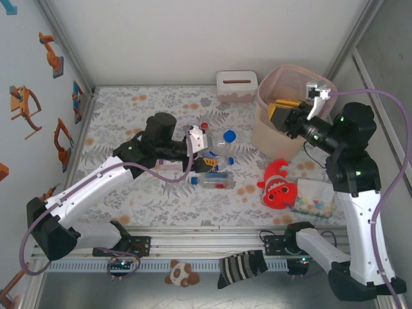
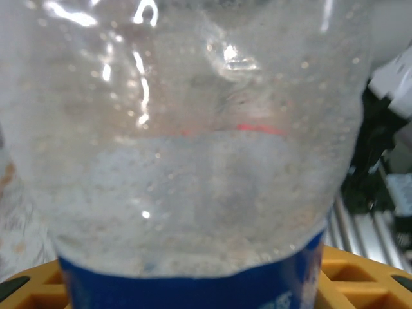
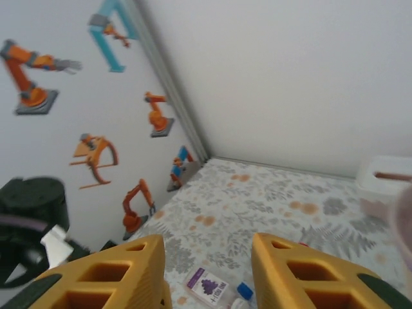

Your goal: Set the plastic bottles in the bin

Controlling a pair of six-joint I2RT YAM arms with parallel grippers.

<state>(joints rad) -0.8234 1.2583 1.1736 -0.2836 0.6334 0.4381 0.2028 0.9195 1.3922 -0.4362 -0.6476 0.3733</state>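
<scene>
Floral-patterned table [image 1: 129, 109], white enclosure walls. Left gripper [image 1: 207, 161] is lifted above the plastic bottles [image 1: 222, 180] at table centre, its yellow fingers [image 2: 360, 273] clamped on a clear bottle [image 2: 193, 161] with a blue label. Right gripper [image 3: 209, 273] is raised over the mouth of the bin [image 1: 264, 132] at far right, jaws apart. Clownfish plush [image 1: 278, 185] lies just in front of the bin

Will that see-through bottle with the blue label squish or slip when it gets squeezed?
Probably squishy: the clear bottle has thin walls with dents and wavy glints. It is likely light, since it looks mostly empty, with just droplets inside. It might slip a little, as its skin is smooth and shiny.
</scene>
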